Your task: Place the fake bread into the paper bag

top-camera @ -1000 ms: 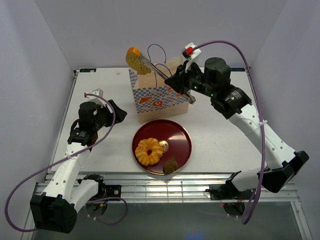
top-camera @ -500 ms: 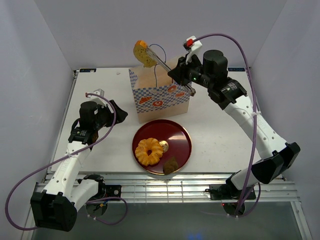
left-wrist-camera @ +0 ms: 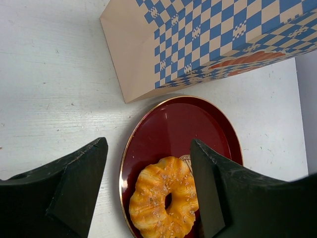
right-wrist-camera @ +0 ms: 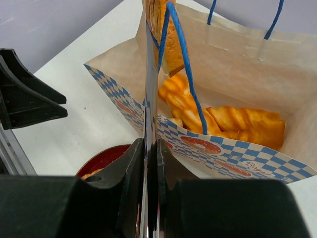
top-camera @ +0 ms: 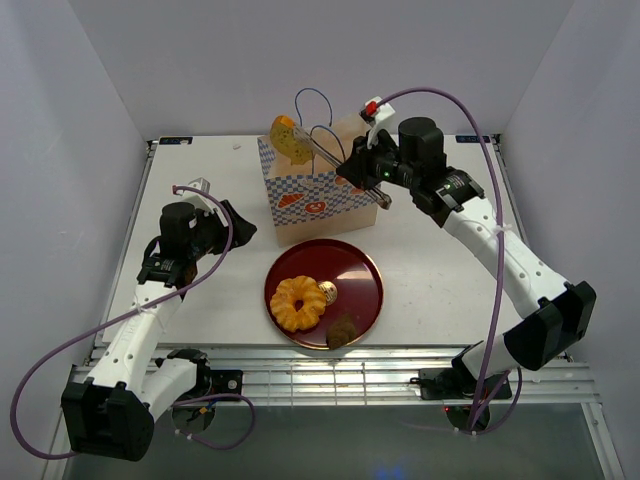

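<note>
- While the right pincer (right-wrist-camera: pixel 150 145) is pressed together on the shafts of a pair of thin metal tongs (right-wrist-camera: pixel 148 74), the tongs' far tips pinch a tan slice of fake bread (right-wrist-camera: pixel 171 44) with a golden crust
- That slice hangs over the open mouth of the paper bag (top-camera: pixel 318 200), near its back left corner in the top view — clear of the pastries lying inside
- Down in the bag, the right wrist view shows glossy orange braided pastries (right-wrist-camera: pixel 233 121) lying on the bottom, against the far wall
- Two thin blue cord handles (right-wrist-camera: pixel 184 74) rise from the bag's rim; in the right wrist view one loops across the front of the held slice
- The bag stands upright on the white tabletop (top-camera: pixel 430 270), its blue-and-white checkered band with orange bread drawings facing the arms, and sits just behind a dark red plate (top-camera: pixel 367 272)
- On the plate lie a ring-shaped pastry (top-camera: pixel 297 303), a small pale round piece (top-camera: pixel 328 292) touching the ring's right side, and a small brown piece (top-camera: pixel 342 330) at the near rim
- The left pincer (left-wrist-camera: pixel 148 144) is spread wide with nothing between its fingers — it hangs above the tabletop to the left of the bag and plate, apart from both, and its wrist view looks down on the ring-shaped pastry and the bag's near corner
</note>
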### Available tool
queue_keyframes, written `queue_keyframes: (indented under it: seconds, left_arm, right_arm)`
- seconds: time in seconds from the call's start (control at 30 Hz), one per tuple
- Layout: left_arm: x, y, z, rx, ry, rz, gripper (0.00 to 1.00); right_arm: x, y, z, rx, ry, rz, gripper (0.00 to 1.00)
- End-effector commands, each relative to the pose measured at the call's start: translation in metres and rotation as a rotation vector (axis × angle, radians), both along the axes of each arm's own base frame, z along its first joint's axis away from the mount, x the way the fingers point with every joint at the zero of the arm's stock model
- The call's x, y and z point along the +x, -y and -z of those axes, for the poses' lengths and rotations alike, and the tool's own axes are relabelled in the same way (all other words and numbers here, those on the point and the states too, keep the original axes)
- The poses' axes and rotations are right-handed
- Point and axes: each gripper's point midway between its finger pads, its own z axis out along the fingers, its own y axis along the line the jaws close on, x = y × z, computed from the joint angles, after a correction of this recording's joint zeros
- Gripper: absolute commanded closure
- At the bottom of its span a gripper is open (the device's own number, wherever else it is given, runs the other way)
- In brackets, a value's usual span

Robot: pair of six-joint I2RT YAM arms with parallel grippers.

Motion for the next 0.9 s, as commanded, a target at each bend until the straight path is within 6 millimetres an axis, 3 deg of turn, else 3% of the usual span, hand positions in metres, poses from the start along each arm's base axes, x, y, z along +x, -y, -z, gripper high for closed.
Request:
queue_keyframes:
  seconds: [0.0,0.13,0.2,0.23,0.27,0.6,0.87]
  left_arm:
    - [0.001,0.003,-0.013,-0.002,0.031,0.020,0.22]
    - [0.001,0.004,-0.013,-0.004,0.029,0.023,0.22]
    - [0.001,0.004,-0.012,-0.005,0.024,0.025,0.22]
    - [0.001,0.005,-0.011,-0.005,0.022,0.027,0.22]
    - [0.001,0.005,-0.011,-0.005,0.021,0.028,0.22]
    - [0.001,0.004,-0.011,-0.003,0.021,0.027,0.22]
    - [0.002,0.002,-0.010,0.005,0.018,0.015,0.22]
  right_arm:
    - [-0.011,0.004,-0.036,0.048,0.113,-0.025,0.92]
    - [-0.012,0.009,-0.033,0.039,0.111,-0.013,0.89]
    - [-0.012,0.009,-0.032,0.036,0.108,-0.011,0.80]
    - [-0.012,0.010,-0.032,0.037,0.107,-0.011,0.67]
    - [-0.012,0.010,-0.033,0.038,0.109,-0.010,0.64]
    - [-0.013,0.018,-0.056,0.071,0.139,0.023,0.57]
    - [-0.015,0.042,-0.101,0.139,0.213,0.125,0.57]
